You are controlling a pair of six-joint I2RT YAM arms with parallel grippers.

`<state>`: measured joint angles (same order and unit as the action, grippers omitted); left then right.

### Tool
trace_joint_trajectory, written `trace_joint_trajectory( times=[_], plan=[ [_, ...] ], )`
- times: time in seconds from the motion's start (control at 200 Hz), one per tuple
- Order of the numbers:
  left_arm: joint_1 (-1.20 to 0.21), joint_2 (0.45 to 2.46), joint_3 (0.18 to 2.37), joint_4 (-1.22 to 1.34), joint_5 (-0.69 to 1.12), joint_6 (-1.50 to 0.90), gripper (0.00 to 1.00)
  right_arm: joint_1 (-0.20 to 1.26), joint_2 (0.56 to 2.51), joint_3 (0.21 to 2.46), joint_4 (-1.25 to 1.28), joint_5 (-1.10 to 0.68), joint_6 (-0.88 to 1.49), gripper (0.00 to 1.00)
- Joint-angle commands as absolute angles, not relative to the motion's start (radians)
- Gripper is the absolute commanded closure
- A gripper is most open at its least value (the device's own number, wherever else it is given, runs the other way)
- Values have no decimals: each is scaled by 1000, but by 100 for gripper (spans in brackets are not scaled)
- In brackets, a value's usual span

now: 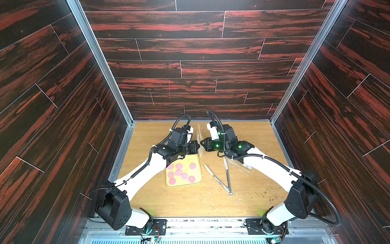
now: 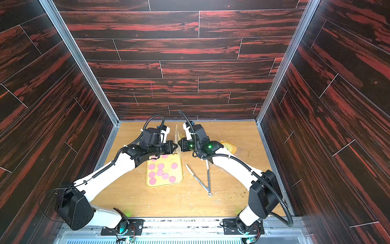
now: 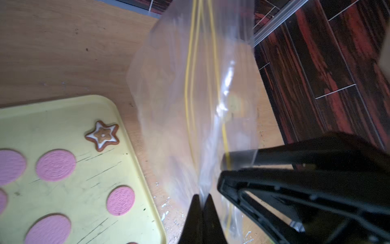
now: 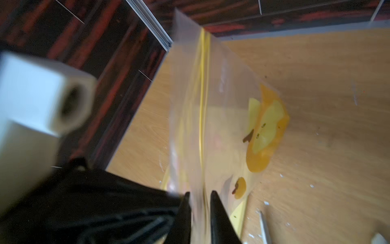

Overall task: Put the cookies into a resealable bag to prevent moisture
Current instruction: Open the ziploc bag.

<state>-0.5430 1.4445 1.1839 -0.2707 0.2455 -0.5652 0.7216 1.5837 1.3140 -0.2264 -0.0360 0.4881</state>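
The clear bag (image 3: 190,95) hung upright between the two arms, over the table (image 1: 190,202) between its back edge and the yellow tray (image 1: 183,186). The left gripper (image 3: 202,197) was clenched on the film, its tips pressed together with plastic pinched between them. The right gripper (image 4: 200,195) had its jaws a little apart either side of the bag's edge, straddling it without visibly pinching.

The cookies (image 1: 179,172) lay flat on the tray, left of the table's middle. I could see none in the bag.

Those pink discs looked light, thin and rigid, probably brittle. A gentle grip across the rim would suit them, or the tongs (image 1: 223,179) lying just right of the tray. The bag looked limp and slick, so the yellow seal strip, likely its stiffest part, seemed the place to hold it.

The left wrist view showed the embossed pattern on the cookies and a star-shaped iced biscuit (image 3: 102,136) near a tray corner, which I could not pick out from above. The right wrist view showed an orange-and-yellow print (image 4: 268,131) on the bag, and a top view caught a separate yellow patch past the right arm.
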Motion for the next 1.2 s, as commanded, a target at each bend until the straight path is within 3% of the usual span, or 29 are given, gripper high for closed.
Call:
trace_joint_trajectory(
  times=[0.0, 0.301, 0.486, 0.722, 0.807, 0.962, 1.198],
  plan=[
    [-533, 1398, 1204, -292, 228, -546, 100, 722, 1536, 1284, -265, -16, 463, 79],
    [-532, 1410, 1209, -272, 280, -560, 100, 716, 1588, 1311, -247, -53, 477, 78],
    [-527, 1383, 1215, -321, 266, -551, 100, 674, 1597, 1306, -285, 29, 480, 100],
    [-483, 1321, 1219, -500, 100, -517, 100, 663, 1553, 1297, -346, 124, 451, 100],
    [-472, 1323, 1214, -538, -19, -486, 100, 665, 1537, 1295, -327, 43, 448, 100],
    [-465, 1364, 1245, -563, -13, -476, 100, 689, 1531, 1300, -273, -73, 486, 100],
    [-466, 1423, 1311, -548, 38, -471, 80, 740, 1545, 1313, -244, -108, 513, 100]
  ],
)
